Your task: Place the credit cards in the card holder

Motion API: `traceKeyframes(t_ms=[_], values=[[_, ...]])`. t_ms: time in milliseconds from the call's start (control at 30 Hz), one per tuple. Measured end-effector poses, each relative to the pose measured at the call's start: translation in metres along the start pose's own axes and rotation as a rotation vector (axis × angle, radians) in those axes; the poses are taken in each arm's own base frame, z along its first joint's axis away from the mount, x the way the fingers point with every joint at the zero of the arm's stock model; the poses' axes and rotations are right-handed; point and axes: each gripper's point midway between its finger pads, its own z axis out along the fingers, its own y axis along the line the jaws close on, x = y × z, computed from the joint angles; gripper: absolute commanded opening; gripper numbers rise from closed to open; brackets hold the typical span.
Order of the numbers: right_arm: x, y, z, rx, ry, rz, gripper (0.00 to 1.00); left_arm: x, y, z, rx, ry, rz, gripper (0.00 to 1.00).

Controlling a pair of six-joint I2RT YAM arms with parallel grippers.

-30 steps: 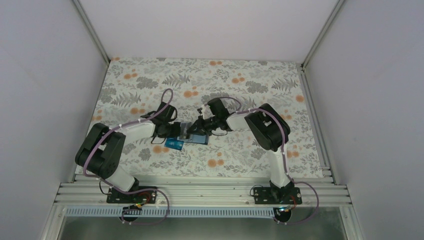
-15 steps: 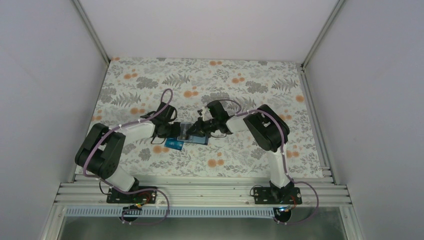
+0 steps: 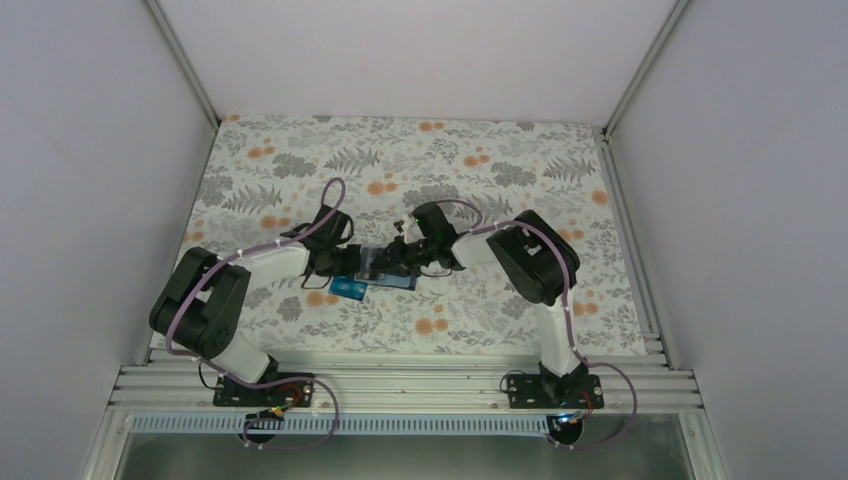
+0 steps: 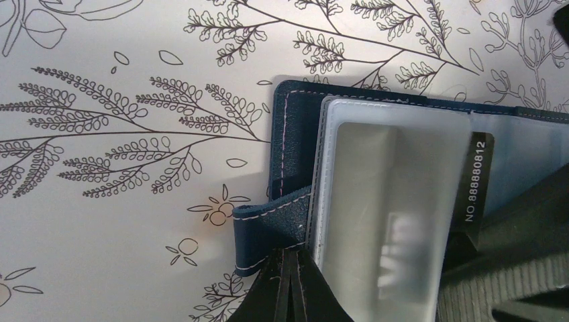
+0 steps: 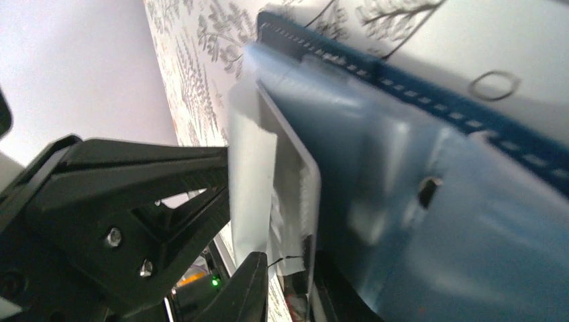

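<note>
Currently, the left hand is clamped shut on the card holder; the right hand straddles a black card at its sleeve, grip indeterminate.

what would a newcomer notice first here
Mid-table on the floral tablecloth, the left gripper and right gripper meet tip to tip over an open navy card holder. Up close, the left one is pinched shut on the holder's edge, and a black card printed with a number shows at the edge of its clear sleeve. A teal card lies just nearer the robot.
</note>
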Motion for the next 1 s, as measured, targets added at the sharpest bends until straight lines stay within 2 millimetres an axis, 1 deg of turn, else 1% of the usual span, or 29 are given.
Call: traceKeyframes(t_ms=[167,400,600,733,867,1000], values=[[0.005,0.002,-0.002,0.022,0.006,-0.019,0.29,0.000,0.000,0.000,0.001,-0.001,0.000,0.02],[0.009,0.004,-0.007,0.052,0.008,-0.043,0.46,0.000,0.000,0.000,0.000,-0.002,0.000,0.02],[0.013,0.007,-0.014,0.085,0.002,-0.066,0.65,0.000,0.000,0.000,0.002,-0.002,0.001,0.02],[0.015,0.006,-0.020,0.118,-0.004,-0.078,0.76,0.000,0.000,0.000,0.002,-0.002,0.001,0.02],[0.016,0.009,-0.027,0.146,-0.017,-0.101,0.81,0.001,0.000,-0.001,0.000,0.000,0.001,0.02],[0.019,0.009,-0.033,0.178,-0.021,-0.125,0.84,0.005,0.002,-0.004,-0.007,0.010,0.000,0.02]])
